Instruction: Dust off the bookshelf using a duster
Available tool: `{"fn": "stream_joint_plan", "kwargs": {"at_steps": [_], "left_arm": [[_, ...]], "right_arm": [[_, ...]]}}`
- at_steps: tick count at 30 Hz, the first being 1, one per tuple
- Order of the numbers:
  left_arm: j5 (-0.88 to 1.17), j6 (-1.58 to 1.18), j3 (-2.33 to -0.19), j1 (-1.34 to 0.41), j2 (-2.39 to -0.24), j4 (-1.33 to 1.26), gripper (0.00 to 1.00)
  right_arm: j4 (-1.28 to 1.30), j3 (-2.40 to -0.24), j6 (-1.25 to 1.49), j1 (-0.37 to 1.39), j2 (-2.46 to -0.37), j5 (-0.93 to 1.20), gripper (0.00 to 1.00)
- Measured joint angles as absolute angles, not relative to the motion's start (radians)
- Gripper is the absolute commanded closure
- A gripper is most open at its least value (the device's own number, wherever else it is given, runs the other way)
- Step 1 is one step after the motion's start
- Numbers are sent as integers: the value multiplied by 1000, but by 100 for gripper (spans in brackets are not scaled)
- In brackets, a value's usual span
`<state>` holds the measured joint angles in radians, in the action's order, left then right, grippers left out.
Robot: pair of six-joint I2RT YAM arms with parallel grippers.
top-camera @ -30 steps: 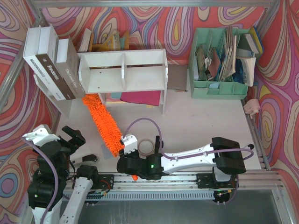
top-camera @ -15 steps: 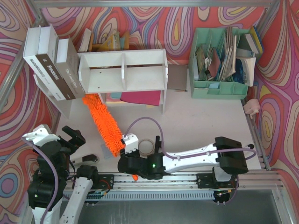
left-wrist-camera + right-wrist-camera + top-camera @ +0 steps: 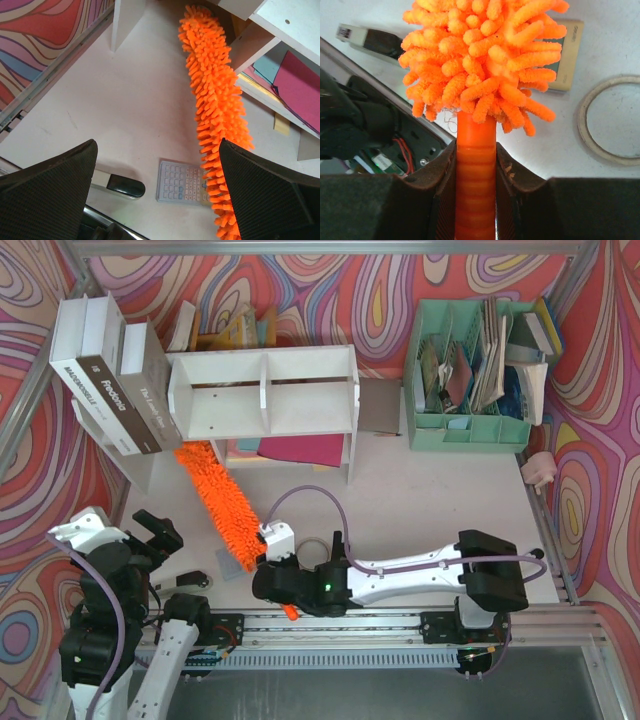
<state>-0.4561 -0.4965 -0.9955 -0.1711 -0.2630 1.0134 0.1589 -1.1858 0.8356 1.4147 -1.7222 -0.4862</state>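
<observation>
Right wrist view: ribbed orange handle of the duster [image 3: 479, 70] sits upright and centred between the fingers of the right gripper [image 3: 475, 160].
Right jaws: narrow, clamped on the handle from both sides; the fluffy head begins just past the fingertips.
Handle end: a short orange stub shows behind the grip in the top view.
Duster head: runs diagonally from the right gripper [image 3: 268, 562] up and left across the table [image 3: 430, 490].
Duster tip: at the lower left corner of the bookshelf [image 3: 265, 390], beside the leaning books [image 3: 115, 385]; contact with the shelf cannot be told.
Under the head: a calculator [image 3: 180, 181] lies flat, its right edge covered by fibres.
Near the grip: a tape ring [image 3: 610, 125] lies flat on the table.
Left gripper [image 3: 157, 145]: jaws wide apart, holding nothing, to the left of the duster and apart from it.
</observation>
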Motion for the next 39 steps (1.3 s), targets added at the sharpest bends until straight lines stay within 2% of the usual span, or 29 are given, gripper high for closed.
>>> {"fn": "stream_joint_plan", "kwargs": {"at_steps": [12, 24, 39], "left_arm": [[-456, -496, -995, -171, -263, 1013, 2], [-456, -497, -995, -171, -263, 1013, 1], [-456, -496, -995, -171, -263, 1013, 2]], "right_arm": [[133, -1187, 810, 1427, -1745, -488, 100], [109, -1306, 687, 1425, -1928, -307, 100], [56, -1312, 645, 1346, -1927, -296, 100]]}}
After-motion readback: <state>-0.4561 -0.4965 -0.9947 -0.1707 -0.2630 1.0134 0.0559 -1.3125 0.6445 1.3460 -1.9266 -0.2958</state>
